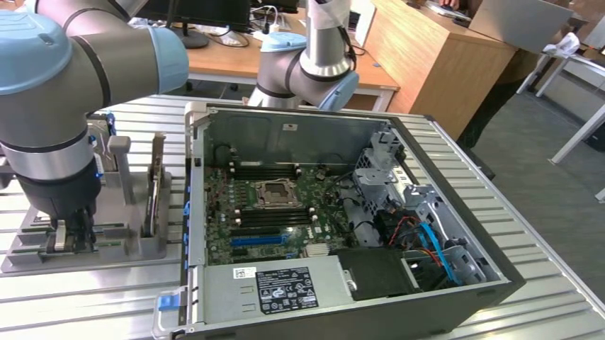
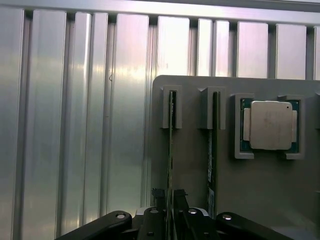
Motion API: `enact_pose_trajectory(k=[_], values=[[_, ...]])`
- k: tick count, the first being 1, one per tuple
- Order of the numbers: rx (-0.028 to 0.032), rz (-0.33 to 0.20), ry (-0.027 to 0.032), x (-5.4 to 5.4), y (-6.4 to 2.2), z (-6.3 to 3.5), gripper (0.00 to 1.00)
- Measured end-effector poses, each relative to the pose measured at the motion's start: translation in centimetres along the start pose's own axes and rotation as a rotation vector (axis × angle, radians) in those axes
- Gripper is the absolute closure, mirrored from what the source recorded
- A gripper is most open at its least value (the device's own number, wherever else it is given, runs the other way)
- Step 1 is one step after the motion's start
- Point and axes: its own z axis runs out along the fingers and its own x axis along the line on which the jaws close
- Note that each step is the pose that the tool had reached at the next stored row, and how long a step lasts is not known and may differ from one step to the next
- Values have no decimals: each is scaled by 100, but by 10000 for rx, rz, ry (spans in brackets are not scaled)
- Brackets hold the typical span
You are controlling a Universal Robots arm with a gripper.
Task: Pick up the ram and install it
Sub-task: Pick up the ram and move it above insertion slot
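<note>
Ram (image 2: 171,130) standing on its long edge in a slot of the grey holder (image 2: 190,165), pinched near its middle by the gripper (image 2: 169,196): the two dark fingers (image 2: 180,200) are pressed against its opposite faces, and the stick remains seated in its slot. Just beside it, in the neighbouring slot and parallel to it, stands a second stick (image 2: 210,150); further along the same holder a square silver processor (image 2: 270,125) lies flat in its own recess. The holder rests on the ribbed aluminium table (image 2: 65,125). In the exterior view, the gripper (image 1: 71,237) reaches straight down into the holder (image 1: 123,248) at that view's left, beneath the arm (image 1: 57,106). Beside the holder, towards the exterior view's right, the open computer case (image 1: 283,127) lies on its side on the table (image 1: 95,312), exposing the green motherboard (image 1: 246,219), its central processor socket (image 1: 280,193) and the labelled power supply (image 1: 283,287).
</note>
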Motion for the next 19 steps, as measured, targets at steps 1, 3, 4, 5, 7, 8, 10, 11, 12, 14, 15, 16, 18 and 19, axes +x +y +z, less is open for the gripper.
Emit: enact_pose_trajectory(k=[1,3,4,5,7,8,10,11,12,14,15,16,18,19], values=[[1,0,-2,0,0,-4,78],[2,0,-2,0,0,-4,78],[2,0,-2,0,0,-4,78],[1,0,-1,0,0,-5,78],[0,0,-1,0,0,-5,78],[0,0,-1,0,0,-5,78],[0,-1,-1,0,0,-5,78],[0,0,-1,0,0,-5,78],[0,0,-1,0,0,-5,80],[0,0,-2,0,0,-5,86],[0,0,0,0,0,-6,89],[0,0,-1,0,0,-5,89],[0,0,-1,0,0,-5,89],[0,0,-1,0,0,-5,89]])
